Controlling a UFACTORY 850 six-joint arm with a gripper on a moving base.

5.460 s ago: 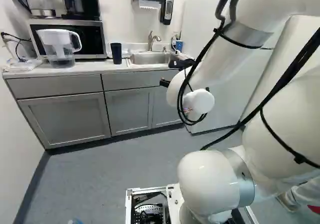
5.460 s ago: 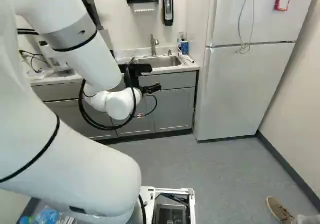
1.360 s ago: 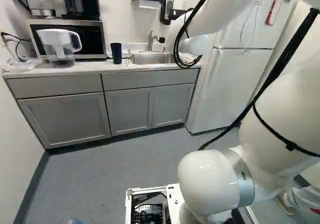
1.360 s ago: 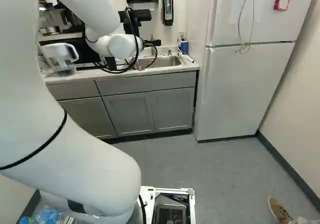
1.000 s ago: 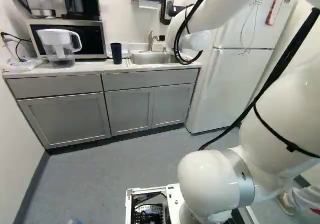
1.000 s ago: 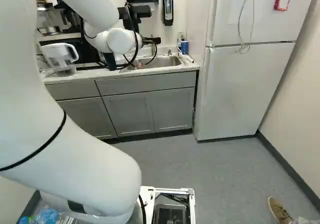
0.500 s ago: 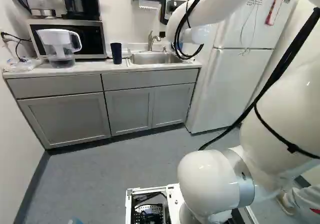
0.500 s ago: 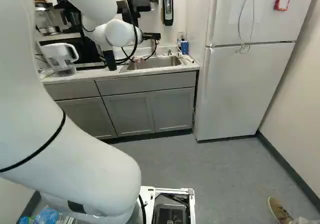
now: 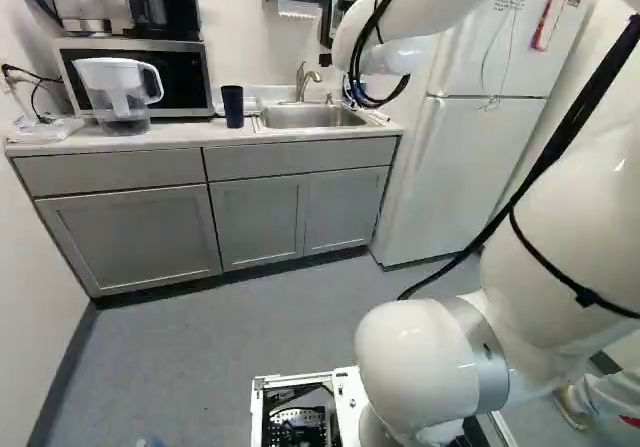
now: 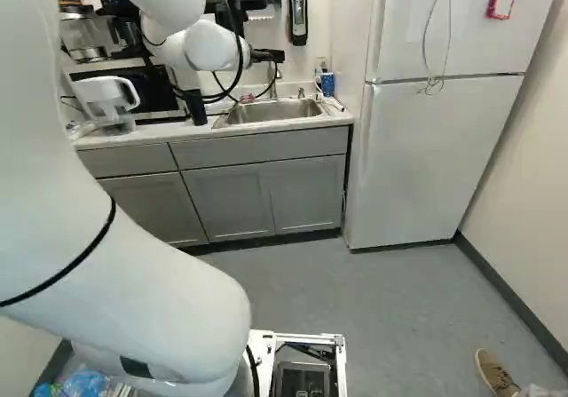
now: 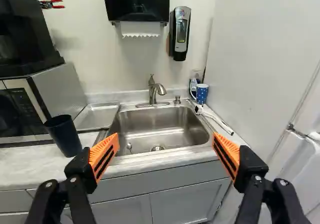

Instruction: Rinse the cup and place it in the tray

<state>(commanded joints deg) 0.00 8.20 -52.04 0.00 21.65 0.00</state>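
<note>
My gripper (image 10: 268, 56) is held up in front of the sink, seen from behind in the right base view. In the wrist view the gripper (image 11: 165, 154) stands wide open, nothing between its orange pads. A dark blue cup (image 11: 65, 135) is upright on the counter, left of the sink in the left base view, beyond one fingertip. Between the cup and the sink (image 11: 160, 129), towards the wall, lies a shallow metal tray (image 11: 96, 117). A blue patterned mug (image 11: 201, 93) stands at the sink's far corner by the fridge.
The faucet (image 11: 156, 89) rises behind the basin, below a towel dispenser (image 11: 136, 2) and a soap dispenser (image 11: 180, 33). A microwave (image 9: 180, 72) and a water pitcher (image 9: 118, 92) share the counter (image 9: 180, 139). The fridge (image 10: 435, 162) stands beside it.
Over the last second the wrist and gripper have risen a little, after a larger rise from below counter height. The base, cup and pitcher have stayed where they were.
</note>
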